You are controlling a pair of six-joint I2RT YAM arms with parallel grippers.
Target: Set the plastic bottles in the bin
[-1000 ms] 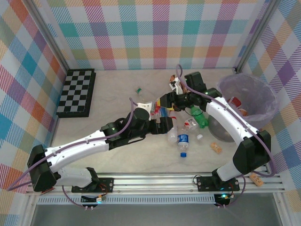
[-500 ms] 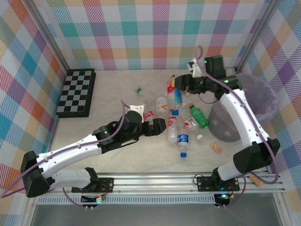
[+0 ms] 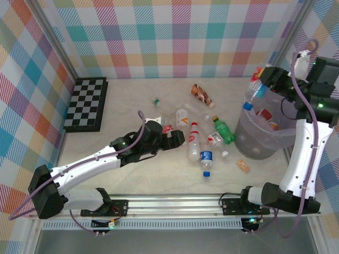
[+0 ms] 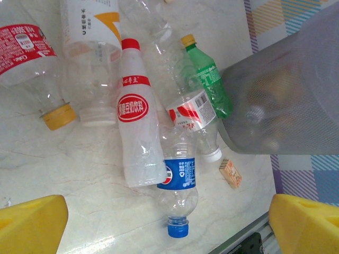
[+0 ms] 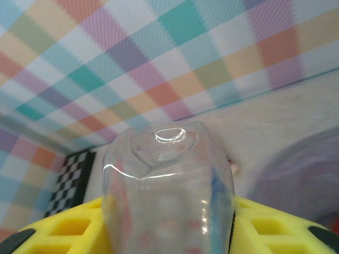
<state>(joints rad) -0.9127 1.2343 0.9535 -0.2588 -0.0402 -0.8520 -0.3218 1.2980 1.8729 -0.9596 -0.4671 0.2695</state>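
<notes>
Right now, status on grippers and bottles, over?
Left gripper open, facing loose bottles. Right gripper shut on clear bottle, cap down above bin rim. Nothing between bottle and bin.

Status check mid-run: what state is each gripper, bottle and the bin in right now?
Left gripper: open, above the loose bottles.
Right gripper: shut on a clear bottle, over the rim of the bin.
Bin: upright, bottles inside.
Green bottle: lying down, capped.
Chessboard: lying flat.

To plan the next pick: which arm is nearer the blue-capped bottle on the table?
Left. Its open jaws hover above the table, left of the blue-capped bottle; the right arm holds another bottle by the bin.
</notes>
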